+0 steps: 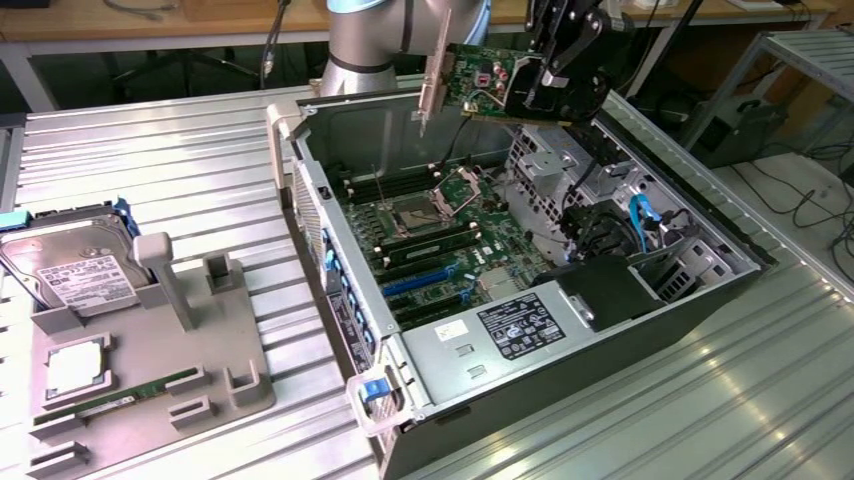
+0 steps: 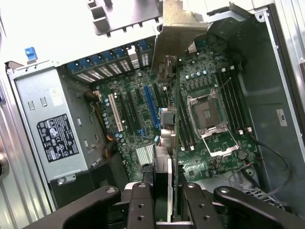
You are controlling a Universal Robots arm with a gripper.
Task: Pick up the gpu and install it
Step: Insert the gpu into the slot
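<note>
Your arm (image 1: 363,45) is a smooth silver-grey tube on a wider grey joint. In the exterior view it has a pale blue ring at its 12 o'clock end. At 3 o'clock from it, your gripper (image 1: 545,100) is matte black and built from flat hinged links. In the wrist view, your gripper (image 2: 167,200) shows paired black link bars with round glossy pivot pins and small screw holes.
</note>
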